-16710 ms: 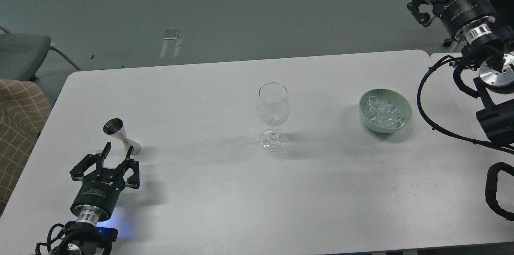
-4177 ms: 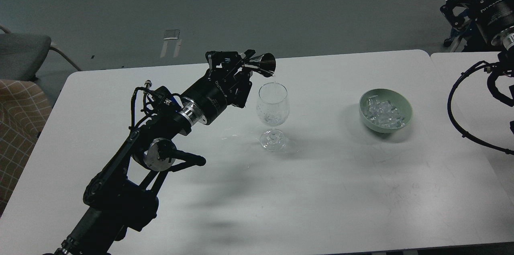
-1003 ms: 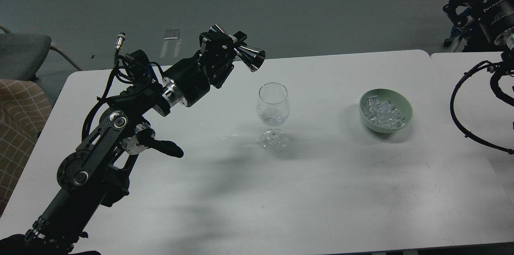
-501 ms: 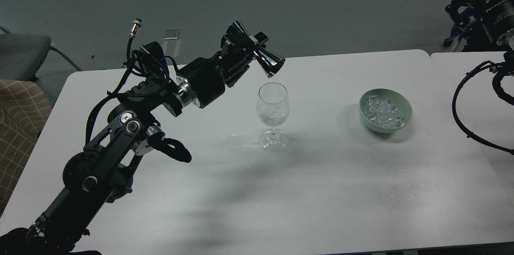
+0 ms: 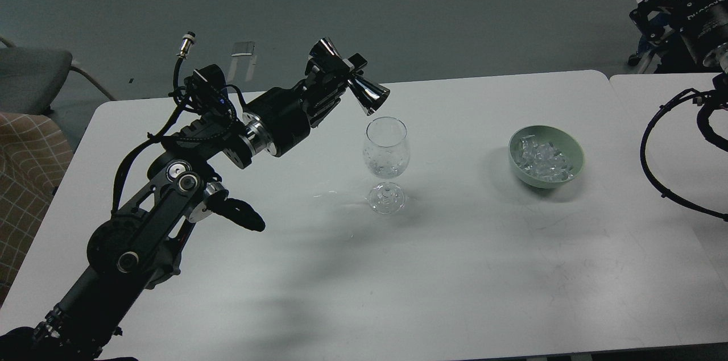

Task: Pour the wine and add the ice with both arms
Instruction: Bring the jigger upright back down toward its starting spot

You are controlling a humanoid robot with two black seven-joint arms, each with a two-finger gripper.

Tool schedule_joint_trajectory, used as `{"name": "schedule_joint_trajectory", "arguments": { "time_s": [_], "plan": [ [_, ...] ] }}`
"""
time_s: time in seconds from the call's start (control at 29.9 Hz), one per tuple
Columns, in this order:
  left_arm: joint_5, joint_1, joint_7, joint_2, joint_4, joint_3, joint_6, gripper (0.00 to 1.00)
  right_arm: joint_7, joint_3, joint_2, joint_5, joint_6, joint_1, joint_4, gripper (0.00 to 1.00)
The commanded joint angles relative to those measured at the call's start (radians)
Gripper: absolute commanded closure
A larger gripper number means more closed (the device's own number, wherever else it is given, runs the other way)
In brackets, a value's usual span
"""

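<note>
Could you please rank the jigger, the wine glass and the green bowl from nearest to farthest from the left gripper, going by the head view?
1. Jigger: clamped in the left gripper.
2. Wine glass: just right of the gripper, below the jigger's mouth.
3. Green bowl: far right, holding ice.

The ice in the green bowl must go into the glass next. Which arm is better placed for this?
Probably the right. The ice lies in the green bowl on the table's right side, nearer the right gripper, which holds nothing visible. The left gripper is shut on the jigger above the glass.
</note>
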Motion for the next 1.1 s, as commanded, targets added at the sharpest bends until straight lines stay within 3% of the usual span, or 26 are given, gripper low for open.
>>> {"name": "schedule_joint_trajectory", "arguments": {
  "time_s": [0.0,0.13,0.6,0.8,1.07],
  "plan": [
    [-0.147,0.0,0.004,0.009,-0.001,-0.047,0.002,1.0,0.0,0.0,-0.006,0.0,0.0,-0.002,0.004,0.0],
    [-0.253,0.014,0.004,0.026,-0.008,-0.101,0.006,1.0,0.0,0.0,-0.012,0.0,0.001,-0.014,0.007,0.0],
    [-0.733,0.247,0.004,0.033,0.018,-0.523,0.009,1.0,0.0,-0.005,-0.021,-0.002,-0.002,-0.025,0.005,0.0],
    [-0.969,0.279,0.006,0.038,0.172,-0.629,0.009,1.0,0.0,-0.012,-0.024,-0.003,-0.003,-0.023,0.008,0.0],
    [-1.135,0.278,0.006,0.027,0.391,-0.625,0.008,1.0,-0.002,-0.017,-0.039,-0.005,-0.022,-0.023,0.01,0.0]
  ]
}}
